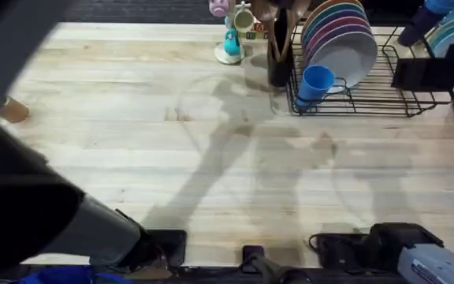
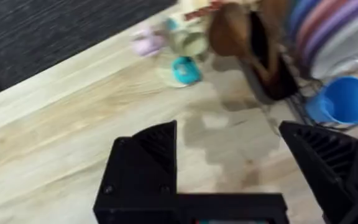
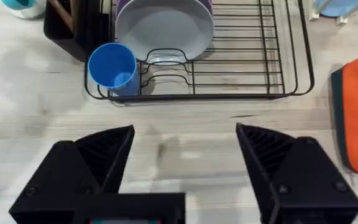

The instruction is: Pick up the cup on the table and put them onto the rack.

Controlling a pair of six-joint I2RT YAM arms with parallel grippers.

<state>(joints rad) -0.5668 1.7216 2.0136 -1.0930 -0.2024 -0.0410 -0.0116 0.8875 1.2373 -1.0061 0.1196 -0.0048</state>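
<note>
Spreading pale plank-grained table (image 1: 172,150), shadow-streaked, cup (image 1: 315,83) in rack (image 1: 377,99); left hand (image 2: 229,162) and right hand (image 3: 185,155) both apart.

Dark carpet floor (image 2: 55,37) beyond

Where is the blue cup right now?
In the overhead view the cup sits in the rack's near-left corner, mouth up, just in front of the plates and right of the dark utensil holder.
</note>
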